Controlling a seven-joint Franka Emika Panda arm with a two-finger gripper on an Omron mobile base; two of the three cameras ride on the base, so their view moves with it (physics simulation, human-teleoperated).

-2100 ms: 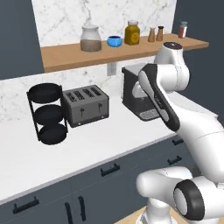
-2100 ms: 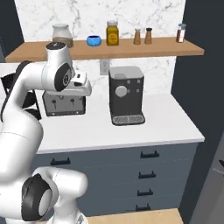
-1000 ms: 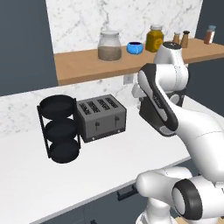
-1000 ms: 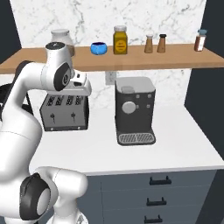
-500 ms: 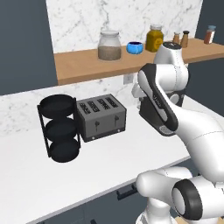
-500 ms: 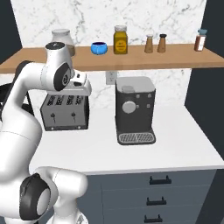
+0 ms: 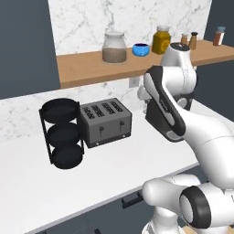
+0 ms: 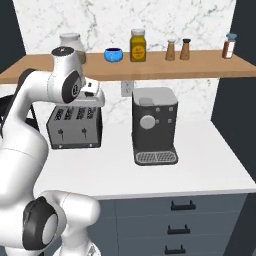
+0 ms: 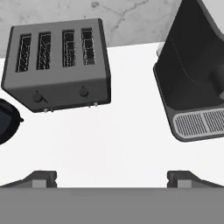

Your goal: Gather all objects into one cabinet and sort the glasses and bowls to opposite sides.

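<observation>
A small bright-blue cup with a dark inside [image 7: 141, 49] stands on the light wooden shelf [image 7: 87, 70] fixed to the marble wall, between a lidded glass jar with brown contents [image 7: 114, 47] and an amber jar with a light grey lid [image 7: 162, 40]. In the right base view the same cup [image 8: 114, 54] sits just left of the amber jar [image 8: 138, 46], with two small spice bottles [image 8: 178, 49] and a red-filled bottle [image 8: 229, 46] farther along the shelf [image 8: 165, 69].

The gripper [image 9: 112, 177] points down at the white tabletop [image 9: 113, 140], its two dark finger tips set wide apart with nothing between them: it is open and empty. It hangs over the bare strip of tabletop between the dark grey four-slot toaster [image 9: 59, 65] and the black coffee machine [image 9: 197, 78]. In the right base view the hand sits in front of the toaster [image 8: 74, 127], below the shelf, so the blue cup is above it, up on the shelf and well apart from the finger tips.

A black three-tier round rack [image 7: 63, 132] stands on the tabletop [image 7: 55, 183] just beside the toaster [image 7: 106, 121], on the side away from the coffee machine [image 8: 154, 125].
</observation>
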